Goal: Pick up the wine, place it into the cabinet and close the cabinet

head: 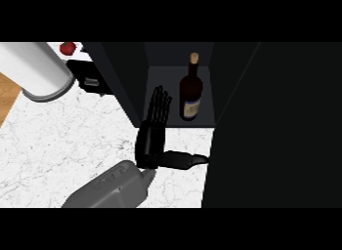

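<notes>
- A hand [151,139] shows above the marbled counter [66,141], fingers straight toward the cabinet [131,73], thumb out sideways, holding nothing; which hand it is I cannot tell.
- The wine [192,90] stands upright inside the open cabinet, just right of the fingers.
- A white cylinder [33,68] lies at the counter's far left.

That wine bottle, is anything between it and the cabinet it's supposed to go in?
Nothing visible. The wine bottle already stands upright inside the open cabinet. The left hand, fingers straight, is just left of it, with no object between them.
</notes>
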Motion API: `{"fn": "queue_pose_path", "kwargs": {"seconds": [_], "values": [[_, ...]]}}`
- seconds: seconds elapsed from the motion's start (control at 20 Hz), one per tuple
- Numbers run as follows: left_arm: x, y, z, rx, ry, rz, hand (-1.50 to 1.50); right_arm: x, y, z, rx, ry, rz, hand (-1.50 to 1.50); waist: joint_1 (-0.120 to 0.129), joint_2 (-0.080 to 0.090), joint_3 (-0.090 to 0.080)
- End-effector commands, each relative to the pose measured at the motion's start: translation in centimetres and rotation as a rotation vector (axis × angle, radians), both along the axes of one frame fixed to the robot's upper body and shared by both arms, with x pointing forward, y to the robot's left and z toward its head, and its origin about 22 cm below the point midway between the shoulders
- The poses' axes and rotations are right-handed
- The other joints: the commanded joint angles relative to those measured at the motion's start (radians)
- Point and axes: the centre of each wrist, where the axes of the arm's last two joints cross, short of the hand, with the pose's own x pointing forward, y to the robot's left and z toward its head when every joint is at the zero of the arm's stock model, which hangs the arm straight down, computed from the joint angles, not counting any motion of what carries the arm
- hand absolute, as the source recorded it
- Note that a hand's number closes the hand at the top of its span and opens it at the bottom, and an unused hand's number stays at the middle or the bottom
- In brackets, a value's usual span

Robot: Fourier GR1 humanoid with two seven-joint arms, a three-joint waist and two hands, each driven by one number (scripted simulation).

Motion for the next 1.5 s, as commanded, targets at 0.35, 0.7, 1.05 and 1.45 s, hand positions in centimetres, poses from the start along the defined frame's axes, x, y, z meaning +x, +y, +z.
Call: {"fn": "queue_pose_path", "kwargs": {"seconds": [0.35,0.7,1.05,1.45], "values": [[-3.6,5.9,1.2,0.029,-0.04,-0.112,-1.5,0.5,-0.8,0.3,-0.081,0.016,0.08,1.5,0.0,0.002,0.0],[-7.0,11.2,3.7,0.005,-0.087,-0.198,1.5,-1.7,-1.5,0.6,-0.194,-0.037,0.242,1.5,0.001,-0.001,0.0],[-9.5,15.0,4.9,0.003,-0.077,-0.165,1.5,-3.6,1.5,0.0,-0.12,0.033,0.432,1.5,0.005,-0.002,-0.001],[-10.1,20.6,7.2,0.019,-0.082,-0.082,-1.5,-5.6,5.7,1.0,-0.113,0.049,0.592,1.5,0.001,-0.003,-0.001]]}}
